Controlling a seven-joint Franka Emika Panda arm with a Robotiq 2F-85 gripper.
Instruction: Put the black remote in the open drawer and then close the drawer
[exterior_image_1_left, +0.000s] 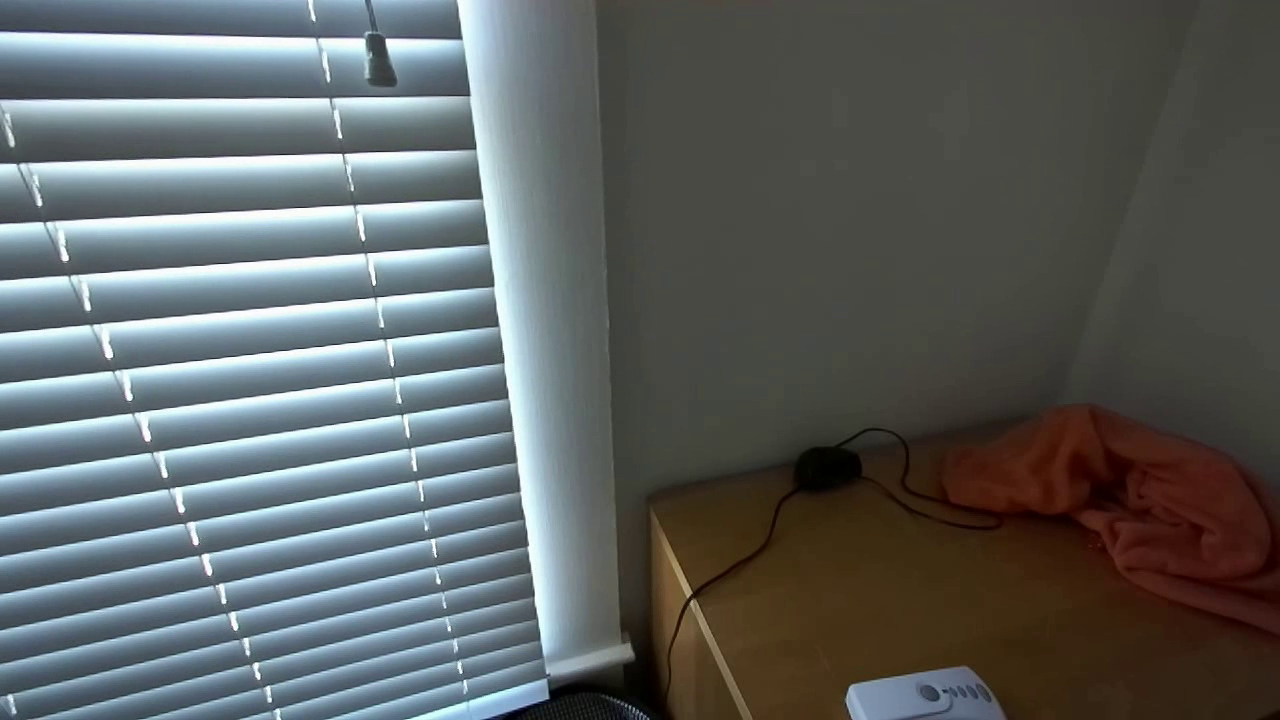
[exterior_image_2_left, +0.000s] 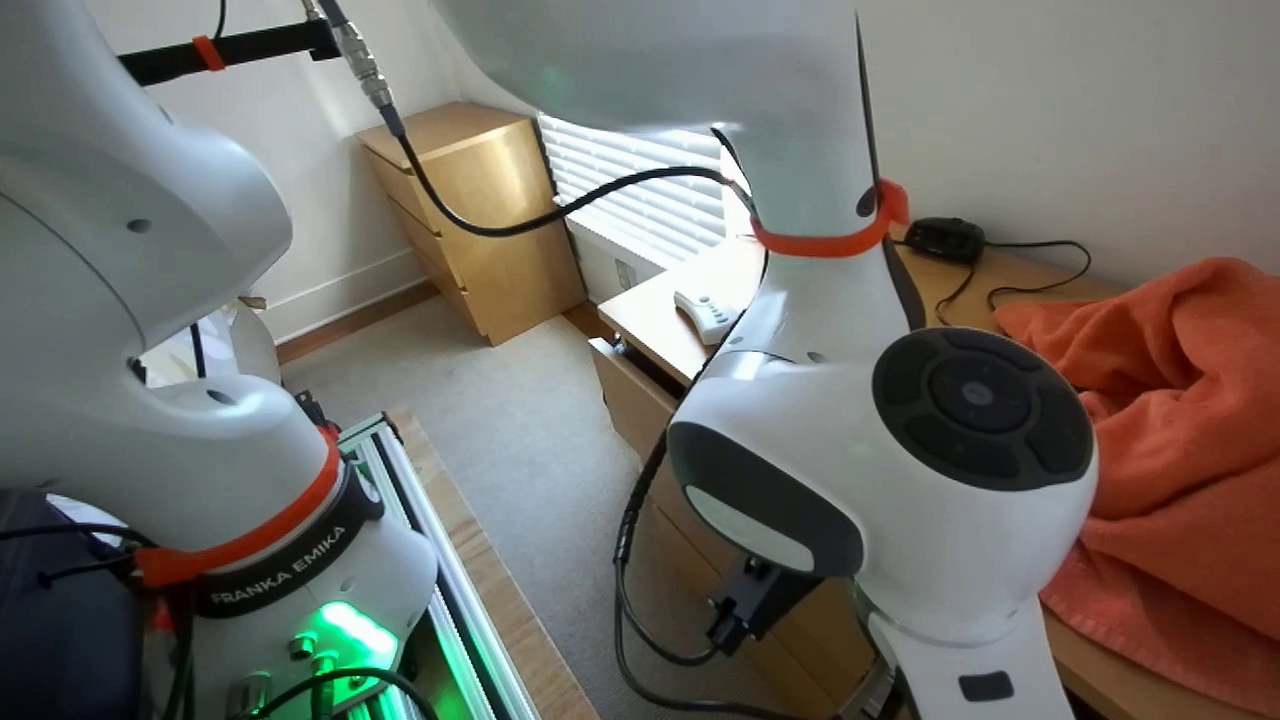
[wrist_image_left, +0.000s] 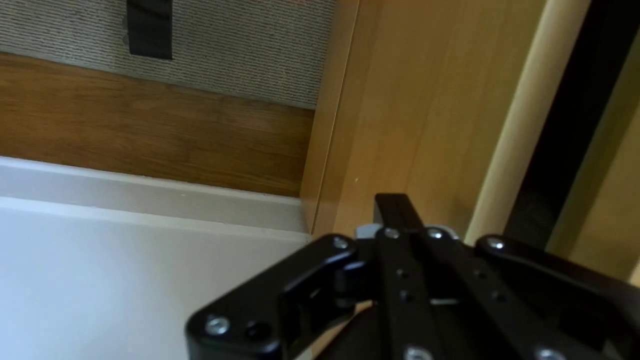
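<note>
Three things lay on the wooden dresser (exterior_image_1_left: 900, 590) in an exterior view: we saw a rumpled orange cloth (exterior_image_1_left: 1170, 500), a small black puck (exterior_image_1_left: 827, 468) with a cable, and a white box (exterior_image_1_left: 915, 697) cut off by the bottom edge. Window blinds (exterior_image_1_left: 260, 350) hung to the left of these. In an exterior view where the robot arm (exterior_image_2_left: 790, 400) hid part of the dresser, we found the top drawer (exterior_image_2_left: 632, 400) standing slightly out. In the wrist view we saw the gripper (wrist_image_left: 393, 201) with its fingers pressed together, the tips seen against a wooden face (wrist_image_left: 440, 120); whether they touched it, we could not tell. To the right, a dark gap (wrist_image_left: 565, 150) ran beside a rounded edge (wrist_image_left: 526, 120). As for the black remote, we could not tell where it was.
</note>
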